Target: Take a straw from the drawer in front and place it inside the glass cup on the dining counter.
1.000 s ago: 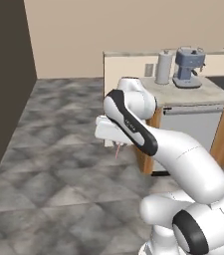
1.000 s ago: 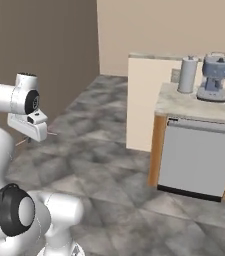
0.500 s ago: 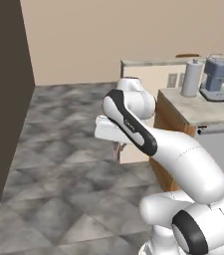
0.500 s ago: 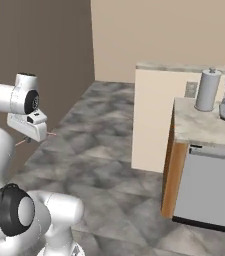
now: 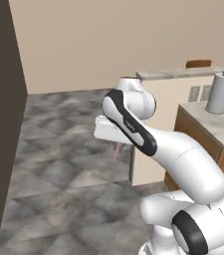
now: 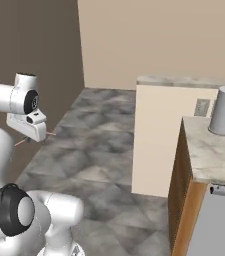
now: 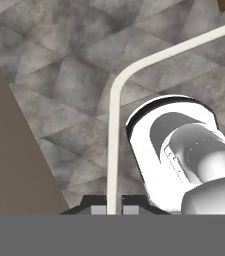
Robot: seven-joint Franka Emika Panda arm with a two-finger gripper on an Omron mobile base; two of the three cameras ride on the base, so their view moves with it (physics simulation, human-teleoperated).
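The gripper (image 7: 114,210) is pinched on the straw (image 7: 115,125), its two dark fingertips nearly together with the thin tube running up between them. In the hand view the straw looks pale; it rises straight from the fingertips, then bends and runs off toward the upper right corner of the picture, crossing over the grey marbled floor (image 7: 59,60). In the left base view the straw (image 5: 116,152) shows as a short pink sliver hanging below the hand, over the floor (image 5: 68,164) and well apart from any counter. In the right base view it shows as a thin pink line (image 6: 20,143) sticking out on either side of the hand, roughly level, with the gripper (image 6: 31,139) at about its middle. The arm is held up in the air, the hand beside a tall dark brown wall (image 6: 29,60). To the right, a light beige counter (image 6: 184,81) with a marbled top stands clear of the back wall, and nearer the robot a wood-fronted counter (image 6: 206,155) with a marbled top carries a grey cylinder (image 6: 224,110) near its back edge. The straw is far from both of these, held only by the gripper.
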